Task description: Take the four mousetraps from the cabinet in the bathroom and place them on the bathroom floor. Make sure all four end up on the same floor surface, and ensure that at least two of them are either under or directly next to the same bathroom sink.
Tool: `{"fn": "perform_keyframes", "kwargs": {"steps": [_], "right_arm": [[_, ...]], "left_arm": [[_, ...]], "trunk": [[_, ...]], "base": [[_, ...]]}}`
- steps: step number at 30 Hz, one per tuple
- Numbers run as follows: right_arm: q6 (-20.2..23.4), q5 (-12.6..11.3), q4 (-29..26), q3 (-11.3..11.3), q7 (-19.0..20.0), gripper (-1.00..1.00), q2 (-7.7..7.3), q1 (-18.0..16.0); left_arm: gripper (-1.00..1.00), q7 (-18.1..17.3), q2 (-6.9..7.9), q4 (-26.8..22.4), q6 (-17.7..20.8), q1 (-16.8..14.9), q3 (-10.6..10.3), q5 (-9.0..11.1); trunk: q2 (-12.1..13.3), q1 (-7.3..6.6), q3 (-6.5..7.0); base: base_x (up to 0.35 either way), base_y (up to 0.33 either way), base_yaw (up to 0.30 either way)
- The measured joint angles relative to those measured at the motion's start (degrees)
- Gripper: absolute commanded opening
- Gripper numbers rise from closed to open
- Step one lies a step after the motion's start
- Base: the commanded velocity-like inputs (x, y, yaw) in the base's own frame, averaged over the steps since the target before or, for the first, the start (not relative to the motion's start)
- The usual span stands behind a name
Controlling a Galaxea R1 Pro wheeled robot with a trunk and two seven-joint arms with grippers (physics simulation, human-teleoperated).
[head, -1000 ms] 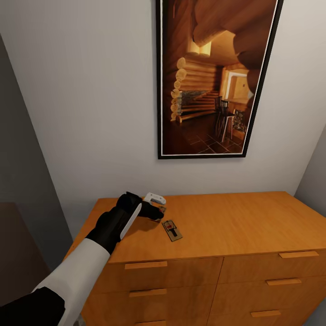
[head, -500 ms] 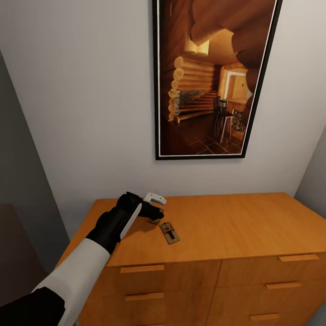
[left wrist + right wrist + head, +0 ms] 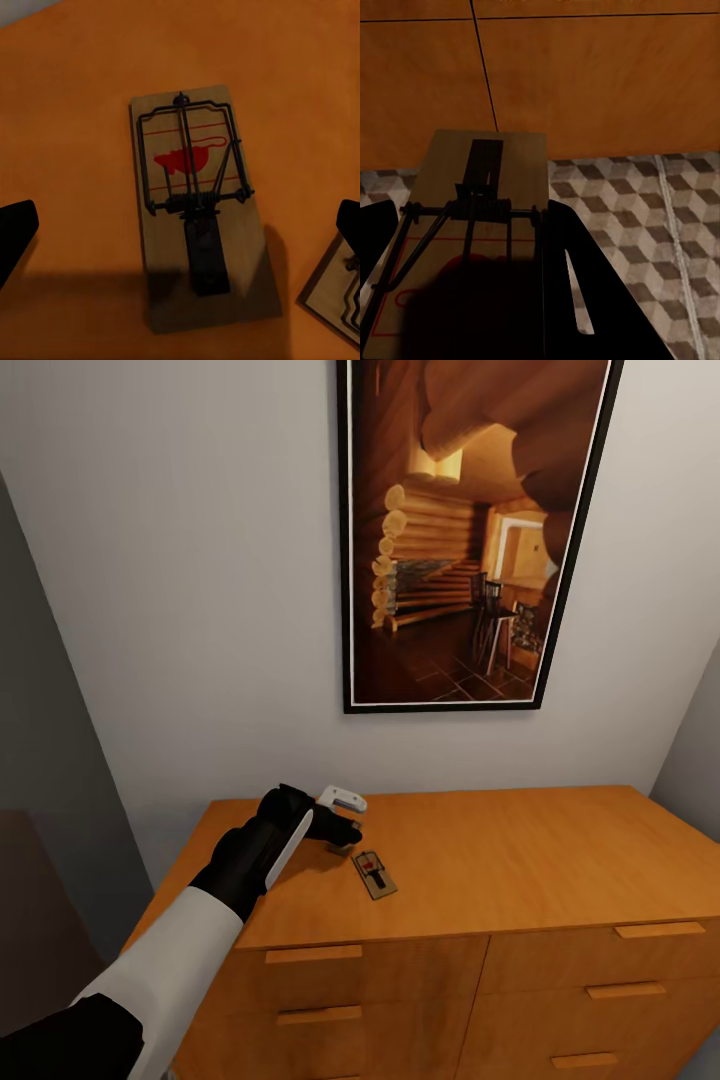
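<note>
1. Head view: the left gripper (image 3: pixel 345 830) hangs low over the top of the cabinet (image 3: pixel 520 860), toward its rear left corner. One mousetrap (image 3: pixel 376 873) lies flat on that top just beside the gripper, nearer the front edge. Something small and dark sits under the fingertips; I cannot make it out from here. Above the cabinet a framed picture of a log cabin interior (image 3: pixel 470 530) hangs on the grey wall (image 3: pixel 180 580).

2. Left wrist view: a second mousetrap (image 3: pixel 196 202) lies flat on the cabinet top directly below, between the two dark fingertips (image 3: pixel 15 232), which stand wide apart and touch nothing. The corner of a neighbouring mousetrap (image 3: pixel 337 296) lies near it on the same top.

3. Right wrist view: the right gripper (image 3: pixel 465 277) is clamped on a third mousetrap (image 3: pixel 484 195), held in the air before the cabinet's wooden front, with the bathroom floor (image 3: pixel 630 225) and its cube-patterned tiles below.

4. Progress, as I judge it: none of the three traps visible lies on the tiles yet. One is in the right claw, two wait on the cabinet top, and the left arm looks poised to take the one beneath it. Carrying them to the sink is all still to come.
</note>
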Motion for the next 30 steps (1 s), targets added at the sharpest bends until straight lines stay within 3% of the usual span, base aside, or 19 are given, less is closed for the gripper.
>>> {"fn": "perform_keyframes", "kwargs": {"steps": [30], "right_arm": [[0.0, 0.0, 0.0, 0.0, 0.0, -1.00, 0.00, 0.0]], "left_arm": [[1.00, 0.0, 0.17, 1.2, -0.1, 0.0, -0.1, 0.0]], "trunk": [[0.0, 0.00, 0.00]], "base": [[0.000, 0.000, 0.000]]}}
